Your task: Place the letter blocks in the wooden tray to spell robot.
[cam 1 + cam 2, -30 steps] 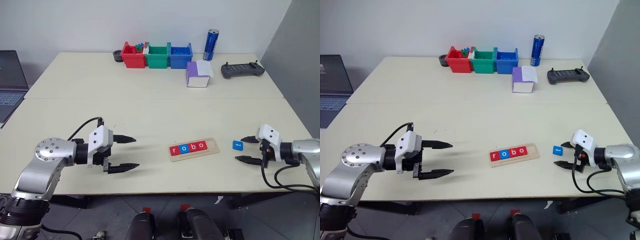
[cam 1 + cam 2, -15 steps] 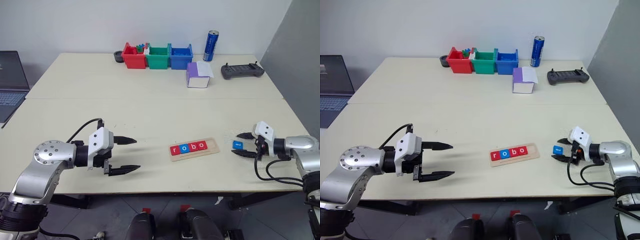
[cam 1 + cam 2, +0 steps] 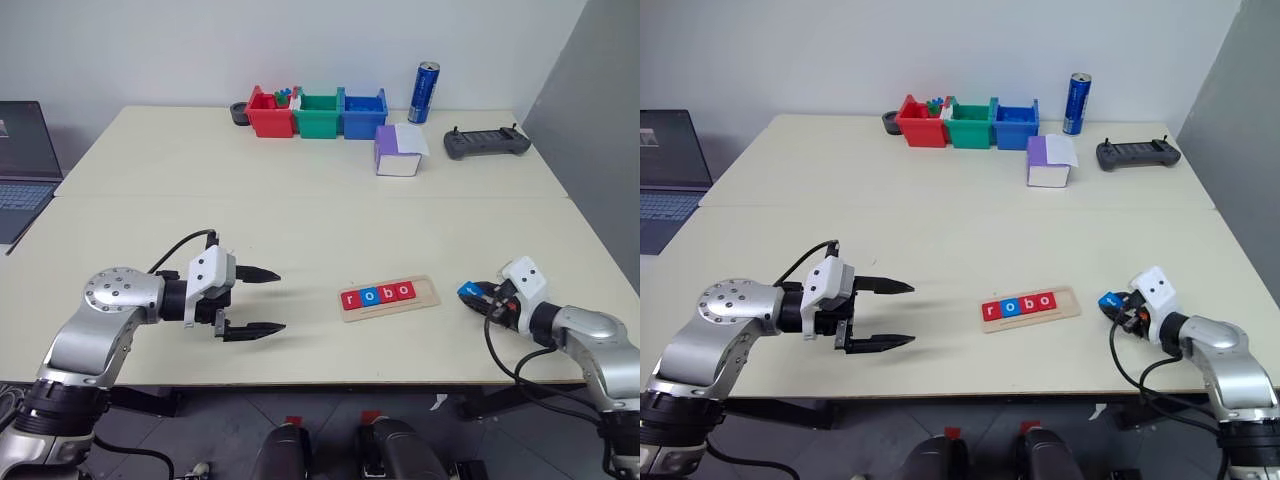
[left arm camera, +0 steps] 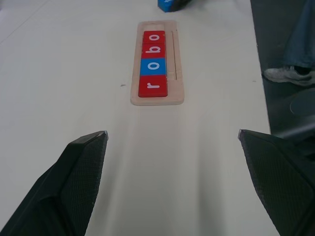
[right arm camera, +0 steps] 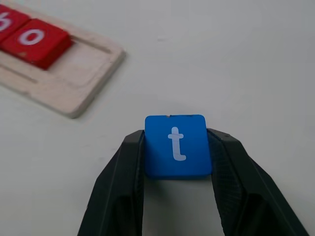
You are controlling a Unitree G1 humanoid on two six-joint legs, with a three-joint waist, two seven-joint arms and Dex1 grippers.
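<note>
The blue square tile bearing a white "t" [image 5: 177,146] is clamped between the two black fingers of the right pincer [image 5: 177,162], just beside the open end of the thin pale-wood tray [image 3: 389,297]. Four red and blue tiles [image 4: 152,63] spelling "robo" are seated in the tray. The left pincer [image 3: 262,301] is held wide above the cream counter [image 3: 300,230], empty.

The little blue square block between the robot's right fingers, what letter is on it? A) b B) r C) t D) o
C: the small blue square block pinched in the right gripper shows a white t, while r, o, b, o already sit in the pale wooden tray.
</note>
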